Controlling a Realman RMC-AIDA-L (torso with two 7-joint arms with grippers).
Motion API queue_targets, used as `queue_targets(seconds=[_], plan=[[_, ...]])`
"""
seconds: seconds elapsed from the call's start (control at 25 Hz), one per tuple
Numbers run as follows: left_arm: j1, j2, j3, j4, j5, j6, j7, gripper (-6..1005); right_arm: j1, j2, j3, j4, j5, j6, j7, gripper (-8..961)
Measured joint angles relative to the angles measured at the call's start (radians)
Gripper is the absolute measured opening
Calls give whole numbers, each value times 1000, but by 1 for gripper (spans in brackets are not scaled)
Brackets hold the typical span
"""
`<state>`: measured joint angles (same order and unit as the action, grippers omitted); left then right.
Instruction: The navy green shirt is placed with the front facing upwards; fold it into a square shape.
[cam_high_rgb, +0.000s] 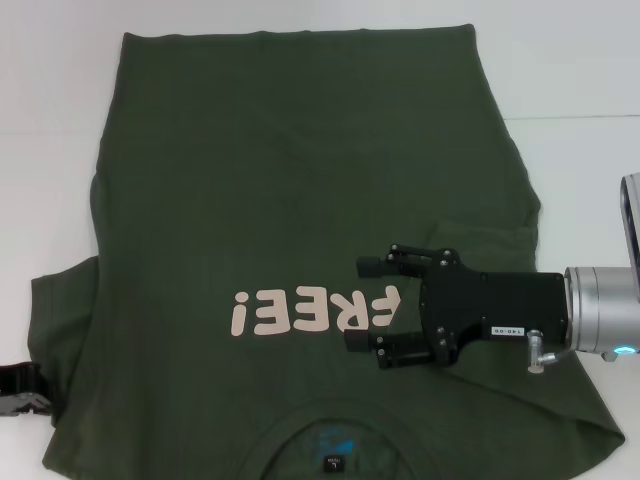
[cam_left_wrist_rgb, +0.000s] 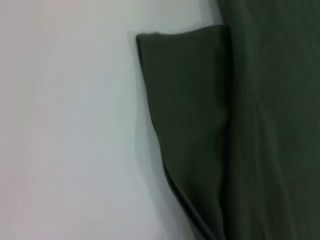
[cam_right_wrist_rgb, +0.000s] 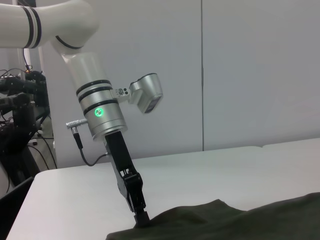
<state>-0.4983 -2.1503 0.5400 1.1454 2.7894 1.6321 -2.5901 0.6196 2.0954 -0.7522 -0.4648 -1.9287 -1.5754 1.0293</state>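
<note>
The navy green shirt (cam_high_rgb: 300, 180) lies flat on the white table (cam_high_rgb: 580, 70), front up, with pale "FREE!" letters (cam_high_rgb: 315, 312) and the collar (cam_high_rgb: 335, 450) nearest me. Its right sleeve (cam_high_rgb: 490, 235) is folded in over the body. My right gripper (cam_high_rgb: 365, 303) is over the chest just right of the letters, open, with nothing held. My left gripper (cam_high_rgb: 20, 392) is at the outer edge of the left sleeve (cam_high_rgb: 60, 320). The right wrist view shows that left gripper (cam_right_wrist_rgb: 141, 216) pointing down, its tip touching the sleeve's edge. The left wrist view shows the sleeve (cam_left_wrist_rgb: 190, 125) beside the shirt's body and bare white table.
Bare white tabletop (cam_left_wrist_rgb: 70, 125) surrounds the shirt on the left, the far side and the right. A seam in the table (cam_high_rgb: 590, 117) runs along the right. Behind the table are a plain wall (cam_right_wrist_rgb: 250, 75) and cables and equipment (cam_right_wrist_rgb: 20, 120).
</note>
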Motion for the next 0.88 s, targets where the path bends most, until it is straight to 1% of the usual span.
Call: queue_targets(seconds=[0.24, 0.36, 0.52, 0.88], plan=[[1, -4, 10, 10, 1, -7, 1, 67, -1, 0, -1, 0, 2, 0, 1, 895], [8, -10, 19, 41, 1, -15, 2, 65, -1, 0, 0, 0, 2, 0, 1, 895], [15, -12, 28, 70, 8, -20, 1, 62, -3, 0, 1, 0, 3, 0, 1, 896], [18, -13, 37, 63, 29, -32, 2, 61, -3, 0, 1, 2, 4, 1, 1, 897]])
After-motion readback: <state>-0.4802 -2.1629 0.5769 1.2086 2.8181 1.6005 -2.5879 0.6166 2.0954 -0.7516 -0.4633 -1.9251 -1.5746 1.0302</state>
